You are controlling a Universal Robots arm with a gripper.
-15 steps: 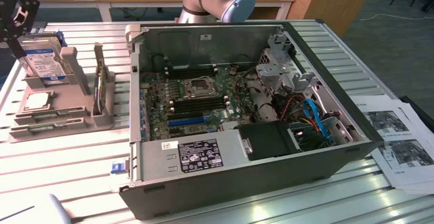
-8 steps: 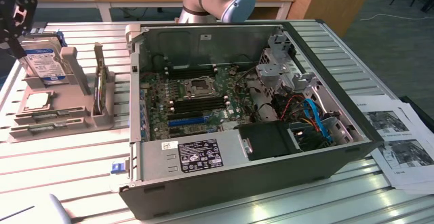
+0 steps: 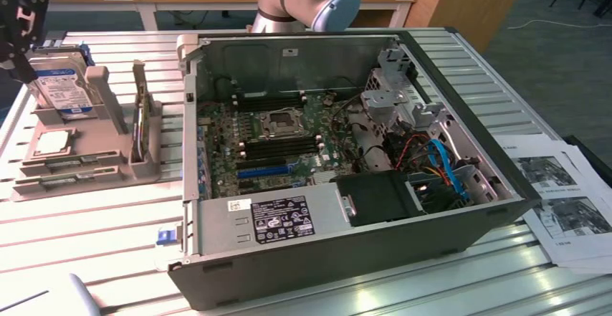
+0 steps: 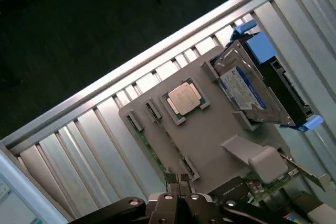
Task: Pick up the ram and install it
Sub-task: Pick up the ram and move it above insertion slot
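Note:
The ram [image 3: 59, 180] is a thin green stick lying in a front slot of the grey holder [image 3: 91, 169] at the exterior view's left. In the wrist view its green edge [image 4: 149, 150] runs along the holder's side [image 4: 210, 140]. My gripper [image 3: 19, 18] hangs above the holder's far end, near the hard drive [image 3: 65, 90]. Seen from the wrist, the gripper [image 4: 181, 182] has its fingers pressed together with nothing between them, well above the holder. The open computer case [image 3: 459, 237] lies in the middle, its motherboard [image 3: 277, 140] showing black memory slots [image 3: 287, 146].
The holder also carries a silver processor chip [image 4: 184, 98], the blue-labelled hard drive [image 4: 247, 90] and an upright card [image 3: 143, 126]. Printed sheets [image 3: 564, 201] lie at the exterior view's right. The table's edge [image 4: 157, 51] runs close behind the holder, with dark floor beyond.

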